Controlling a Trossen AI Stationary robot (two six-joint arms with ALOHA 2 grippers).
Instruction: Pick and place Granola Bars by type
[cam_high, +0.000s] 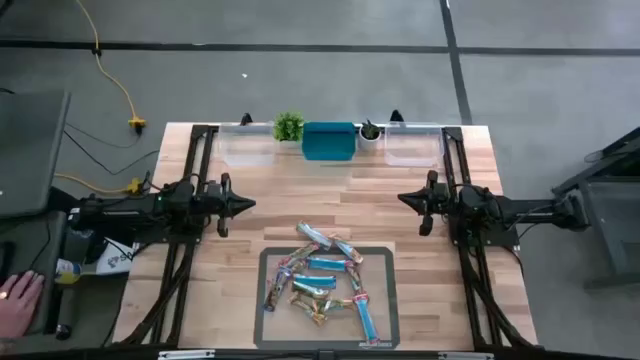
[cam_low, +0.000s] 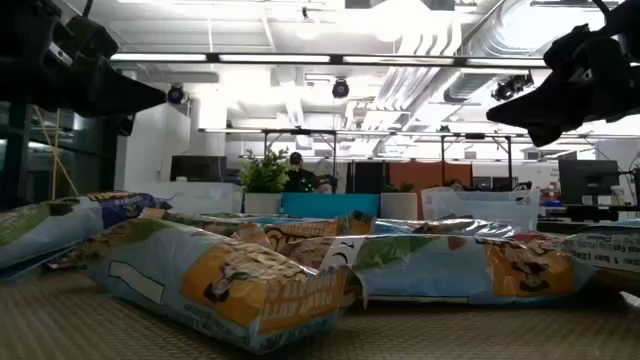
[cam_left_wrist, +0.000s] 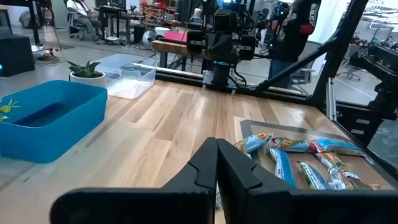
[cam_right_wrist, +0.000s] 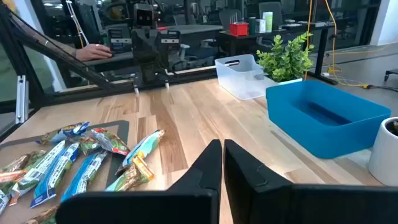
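Several granola bars (cam_high: 325, 275) in light blue and multicoloured wrappers lie in a loose pile on a grey mat (cam_high: 272, 325) at the table's near middle; a few reach past its far edge onto the wood. They also show in the left wrist view (cam_left_wrist: 298, 162) and the right wrist view (cam_right_wrist: 74, 162). My left gripper (cam_high: 250, 205) hovers shut above the table left of the pile, pointing right. My right gripper (cam_high: 402, 200) hovers shut right of the pile, pointing left. Neither touches anything.
At the far edge stand a blue bin (cam_high: 329, 141), a clear bin (cam_high: 248, 148) to its left and another (cam_high: 412, 146) to its right, with two small potted plants (cam_high: 288, 127) (cam_high: 370, 131) between them. A person's hand (cam_high: 18, 300) rests beyond the table's left side.
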